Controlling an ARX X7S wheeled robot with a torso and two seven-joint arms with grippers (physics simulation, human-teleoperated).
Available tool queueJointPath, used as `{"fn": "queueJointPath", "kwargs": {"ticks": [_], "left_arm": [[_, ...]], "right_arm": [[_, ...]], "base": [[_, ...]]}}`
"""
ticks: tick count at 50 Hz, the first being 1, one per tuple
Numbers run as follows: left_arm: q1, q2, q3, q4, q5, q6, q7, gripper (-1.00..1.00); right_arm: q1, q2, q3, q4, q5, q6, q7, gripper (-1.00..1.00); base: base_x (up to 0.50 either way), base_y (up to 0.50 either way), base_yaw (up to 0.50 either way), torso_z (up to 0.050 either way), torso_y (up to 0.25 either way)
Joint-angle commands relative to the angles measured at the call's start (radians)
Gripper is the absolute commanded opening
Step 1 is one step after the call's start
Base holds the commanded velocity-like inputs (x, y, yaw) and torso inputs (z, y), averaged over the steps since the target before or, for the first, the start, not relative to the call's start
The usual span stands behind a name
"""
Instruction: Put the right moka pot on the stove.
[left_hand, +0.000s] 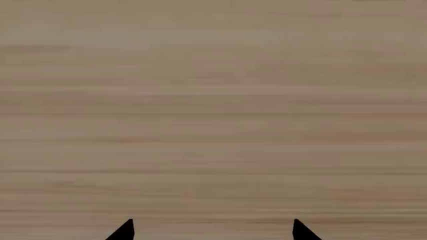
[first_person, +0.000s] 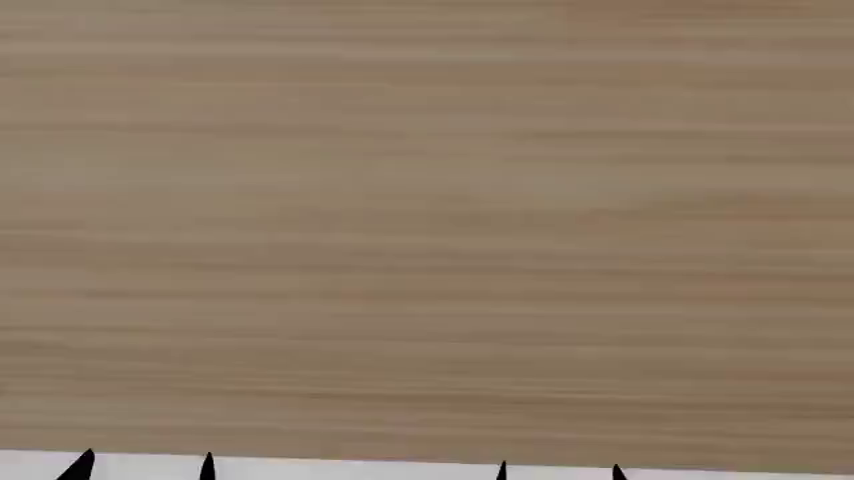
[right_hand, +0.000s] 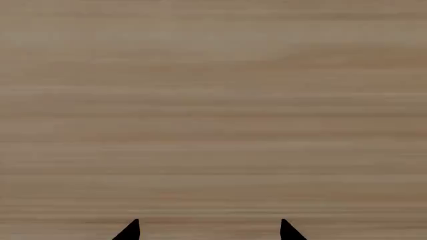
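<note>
While both sets of fingers, the left gripper (first_person: 147, 466) and the right gripper (first_person: 559, 470), sit spread and empty at the near edge of the head view, the first job is to find the things. Beyond them is only a wood-grain surface (first_person: 427, 230), perhaps the table; neither the right moka pot nor the stove shows anywhere. I judge the head should re-aim before either arm reaches.
</note>
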Motion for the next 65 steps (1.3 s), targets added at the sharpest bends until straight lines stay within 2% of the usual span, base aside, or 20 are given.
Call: {"fn": "queueJointPath", "kwargs": {"ticks": [1, 2, 9, 11, 12, 14, 39, 65], "left_arm": [[0.0, -0.01, 0.011, 0.0, 0.0, 0.0, -0.011, 1.0], [0.007, -0.009, 0.008, -0.003, -0.025, 0.038, -0.004, 1.0], [0.008, -0.037, 0.042, -0.006, -0.052, 0.048, -0.03, 1.0], [0.013, -0.04, 0.047, -0.001, -0.046, 0.056, -0.035, 1.0], [-0.001, -0.042, 0.048, -0.002, -0.042, 0.003, -0.048, 1.0], [-0.002, -0.046, 0.052, 0.004, -0.049, -0.005, -0.052, 1.0], [-0.001, -0.082, 0.093, 0.005, -0.088, 0.01, -0.089, 1.0], [-0.002, -0.109, 0.125, -0.001, -0.11, 0.036, -0.123, 1.0]], "right_arm": [[0.0, 0.009, -0.013, 0.0, 0.009, 0.0, 0.013, 1.0], [0.002, 0.012, -0.009, 0.018, 0.029, -0.022, -0.012, 1.0], [0.004, 0.034, -0.023, 0.019, 0.091, -0.031, 0.007, 1.0], [0.008, 0.038, -0.028, 0.018, 0.069, -0.015, 0.028, 1.0], [0.001, 0.039, -0.047, 0.001, 0.039, -0.002, 0.046, 1.0], [0.001, 0.043, -0.052, -0.002, 0.044, 0.002, 0.051, 1.0], [0.007, 0.079, -0.101, 0.013, 0.06, -0.004, 0.105, 1.0], [0.014, 0.106, -0.136, 0.02, 0.083, -0.006, 0.139, 1.0]], "base": [[0.0, 0.0, 0.0, 0.0, 0.0], [0.0, 0.0, 0.0, 0.021, 0.0], [0.0, 0.0, 0.0, 0.012, 0.0], [0.0, 0.0, 0.0, 0.014, 0.0], [0.0, 0.0, 0.0, 0.024, 0.0], [0.0, 0.0, 0.0, 0.029, 0.008], [0.0, 0.0, 0.0, 0.042, 0.031], [0.19, 0.0, 0.0, 0.001, 0.0]]}}
